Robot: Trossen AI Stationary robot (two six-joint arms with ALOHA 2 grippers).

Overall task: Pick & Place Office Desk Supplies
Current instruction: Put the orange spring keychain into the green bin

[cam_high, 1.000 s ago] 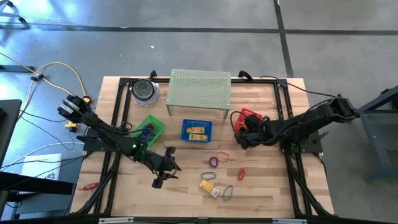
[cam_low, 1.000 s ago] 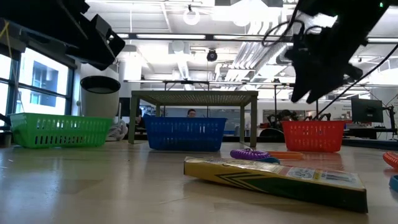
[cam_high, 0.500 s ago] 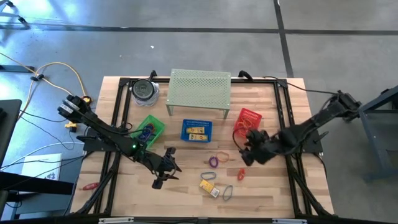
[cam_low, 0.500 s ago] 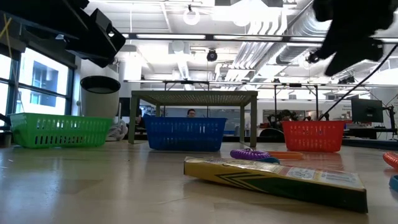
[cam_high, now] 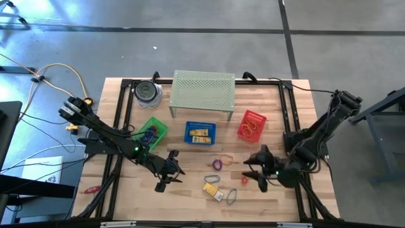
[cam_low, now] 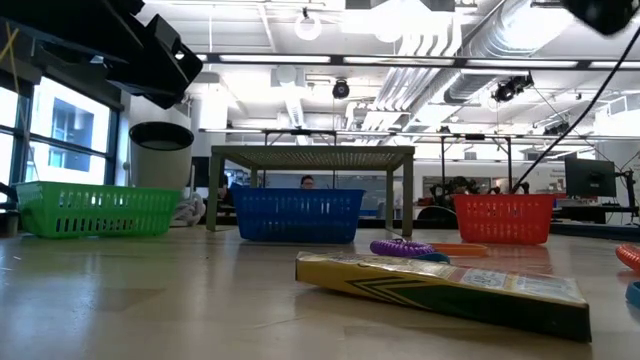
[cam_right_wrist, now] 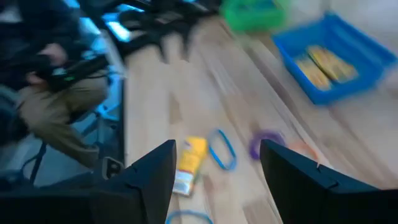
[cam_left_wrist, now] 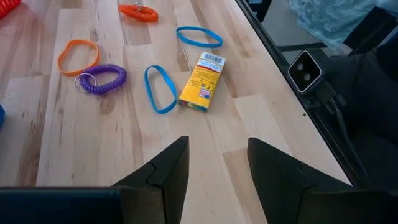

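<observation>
The supplies lie loose on the wood near the table's near edge: a yellow box (cam_high: 213, 189), two blue loops (cam_high: 231, 196), a purple coil (cam_high: 217, 164), an orange band (cam_high: 226, 159) and a red coil (cam_high: 244, 178). My right gripper (cam_high: 255, 175) is open and stands just right of the red coil, touching nothing. My left gripper (cam_high: 166, 176) is open and waits left of the pile. The left wrist view shows the box (cam_left_wrist: 202, 82), purple coil (cam_left_wrist: 101, 79) and blue loop (cam_left_wrist: 160, 88) flat on the table ahead of the open fingers (cam_left_wrist: 217, 155).
Farther back stand a green basket (cam_high: 152, 132), a blue basket (cam_high: 200, 132) holding yellow blocks and a red basket (cam_high: 251, 125) holding orange bands. Behind them are a perforated shelf (cam_high: 202, 92) and a round container (cam_high: 147, 92). Most of the loose supplies lie between my grippers.
My right gripper has swung from beside the red basket toward the table's near edge, ending beside the red coil. In the low view its arm has left the picture at the upper right. The supplies have stayed where they lay.
</observation>
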